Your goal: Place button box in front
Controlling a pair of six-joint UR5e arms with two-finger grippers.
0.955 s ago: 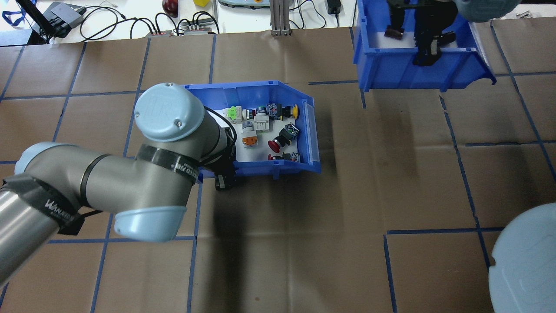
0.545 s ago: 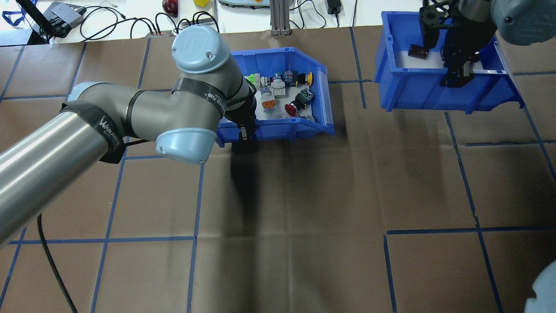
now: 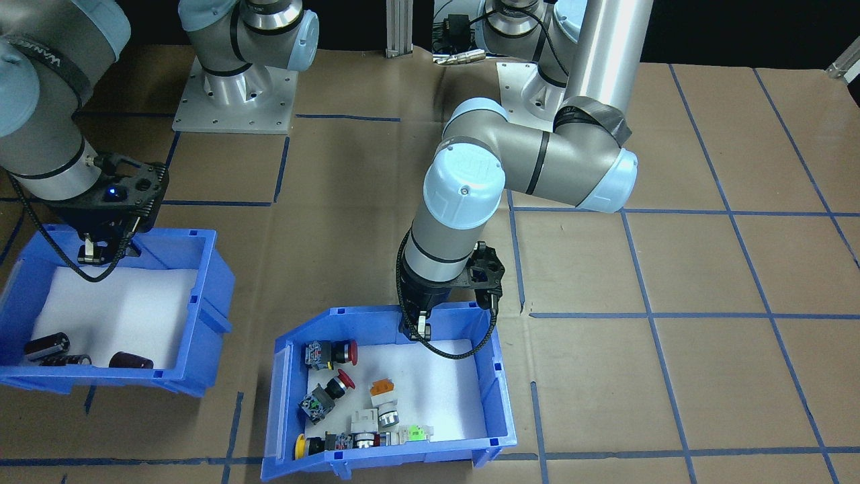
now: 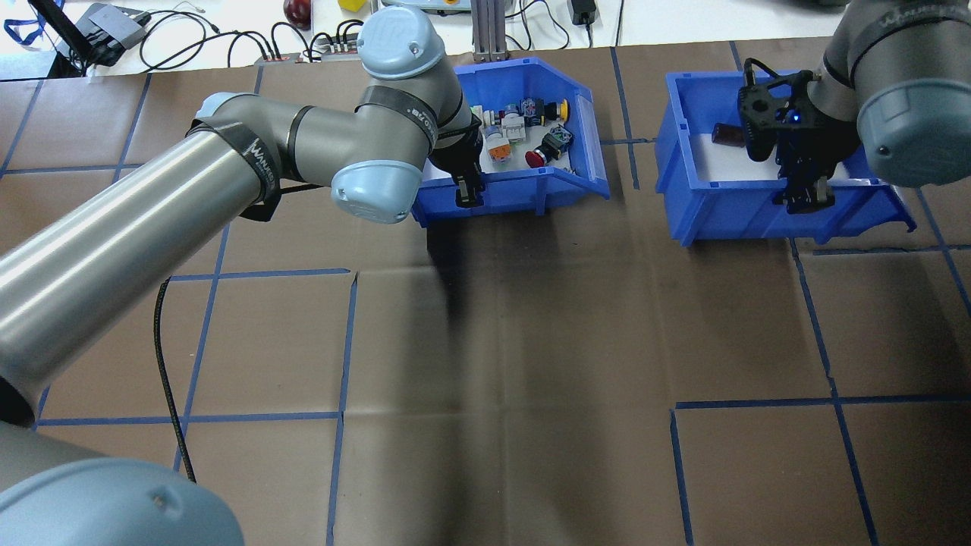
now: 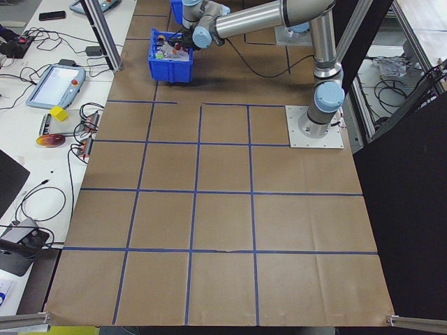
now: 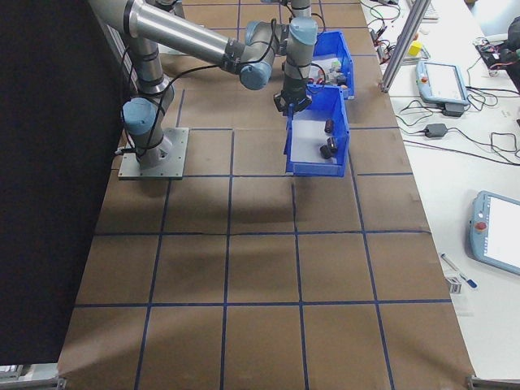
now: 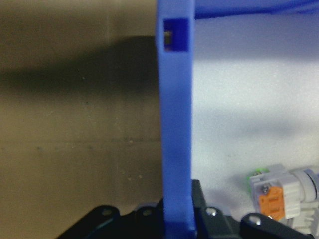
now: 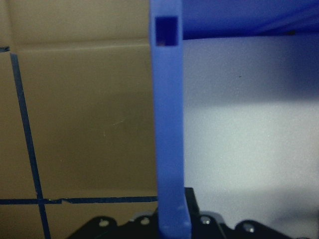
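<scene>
The button box (image 4: 523,188) is a blue bin with a white foam floor, held in the air at the table's far edge left of centre. In it lie red (image 4: 535,158), yellow, orange and green push-buttons. My left gripper (image 4: 464,193) is shut on its near wall; the left wrist view shows that blue wall (image 7: 175,124) between the fingers. In the front-facing view the box (image 3: 498,396) is at bottom centre with the left gripper (image 3: 420,327) on its wall. My right gripper (image 4: 808,199) is shut on the wall (image 8: 168,124) of a second blue bin (image 4: 728,212).
The second bin (image 3: 213,272) holds dark cylinders (image 3: 131,360) and is held in the air close beside the button box. Beyond the table's far edge are cables (image 4: 227,38) and an aluminium post (image 4: 485,30). Brown paper with blue tape lines covers the table.
My left arm has carried the button box away from the robot and to the right, up to the far edge. The right arm has brought its bin slightly nearer and to the right.
</scene>
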